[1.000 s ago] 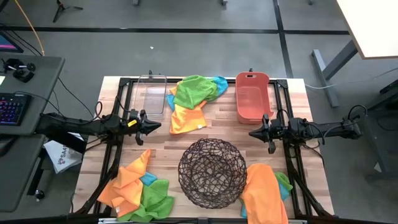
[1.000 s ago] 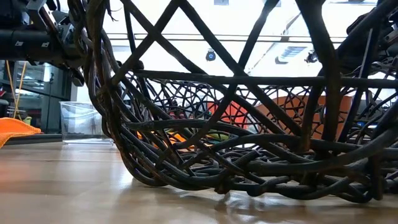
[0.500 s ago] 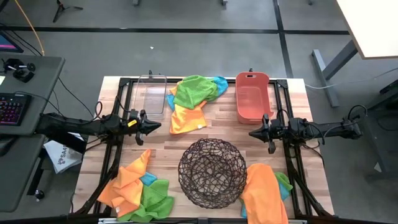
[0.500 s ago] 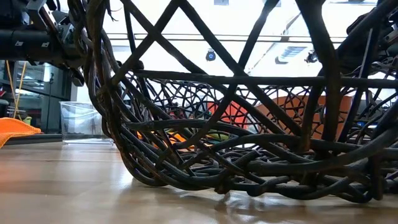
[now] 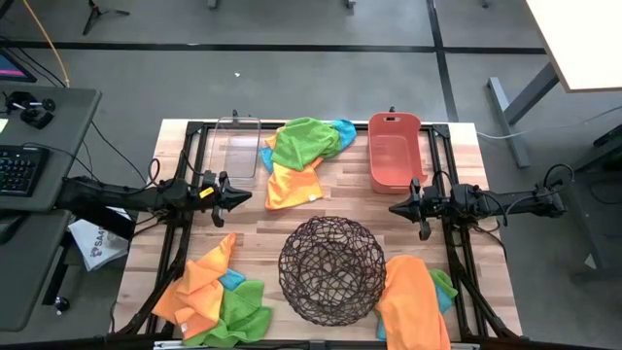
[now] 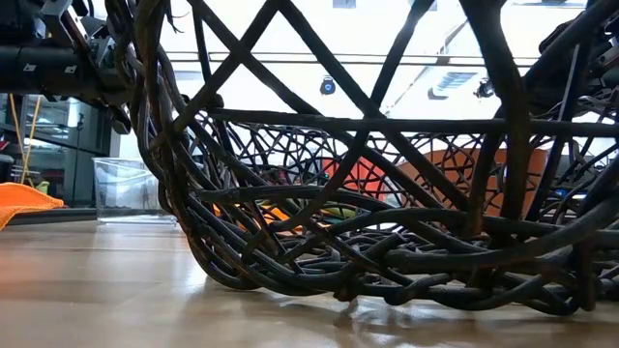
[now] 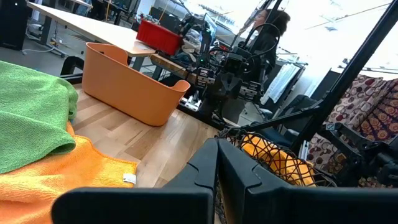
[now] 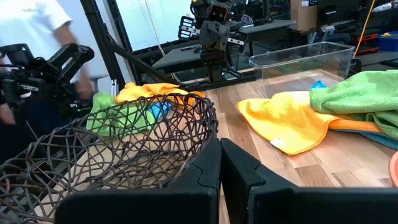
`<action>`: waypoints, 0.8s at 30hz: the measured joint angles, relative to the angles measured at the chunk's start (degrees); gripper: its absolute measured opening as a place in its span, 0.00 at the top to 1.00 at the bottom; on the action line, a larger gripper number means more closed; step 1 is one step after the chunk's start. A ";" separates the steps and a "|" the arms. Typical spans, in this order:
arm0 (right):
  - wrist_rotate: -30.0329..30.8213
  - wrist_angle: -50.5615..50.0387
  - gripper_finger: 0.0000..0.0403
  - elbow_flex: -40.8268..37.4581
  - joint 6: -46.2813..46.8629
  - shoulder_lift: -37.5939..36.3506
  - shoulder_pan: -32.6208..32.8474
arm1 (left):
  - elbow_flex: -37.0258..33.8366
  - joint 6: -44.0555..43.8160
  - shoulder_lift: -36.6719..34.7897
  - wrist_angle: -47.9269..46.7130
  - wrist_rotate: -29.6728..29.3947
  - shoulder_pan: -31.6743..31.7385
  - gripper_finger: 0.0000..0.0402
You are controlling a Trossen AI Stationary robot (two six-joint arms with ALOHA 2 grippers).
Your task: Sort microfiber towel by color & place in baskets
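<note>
Both arms hover level over the table's middle, touching nothing. My left gripper (image 5: 238, 197) is shut, its fingertips (image 7: 217, 163) pointing toward the table's right. My right gripper (image 5: 394, 207) is shut too, fingertips (image 8: 221, 163) pointing left. Between them, toward the far edge, a green towel (image 5: 306, 141) lies on an orange towel (image 5: 292, 185) and a blue one (image 5: 345, 129). A second pile (image 5: 209, 292) lies at the near left, a third (image 5: 413, 301) at the near right. The clear bin (image 5: 236, 146), salmon bin (image 5: 394, 151) and wire bowl (image 5: 330, 269) stand on the table.
The wire bowl (image 6: 368, 222) fills the low view, with the clear bin (image 6: 126, 188) behind it. Black frame rails (image 5: 457, 262) run along both table sides. People stand beyond the table's near and right sides. Bare wood (image 5: 360, 204) lies between the two grippers.
</note>
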 joint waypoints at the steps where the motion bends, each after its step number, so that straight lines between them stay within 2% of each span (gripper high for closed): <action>1: 0.01 0.00 1.00 0.01 0.00 -0.01 0.00 | -0.01 0.00 0.00 0.00 0.01 -0.01 1.00; 21: 0.01 0.00 1.00 0.00 0.00 -0.02 -0.01 | 0.01 -0.15 0.00 0.05 0.01 -0.01 1.00; 24: -0.01 0.00 1.00 0.00 0.00 0.00 -0.01 | -0.01 -3.60 0.00 2.52 -0.40 0.01 1.00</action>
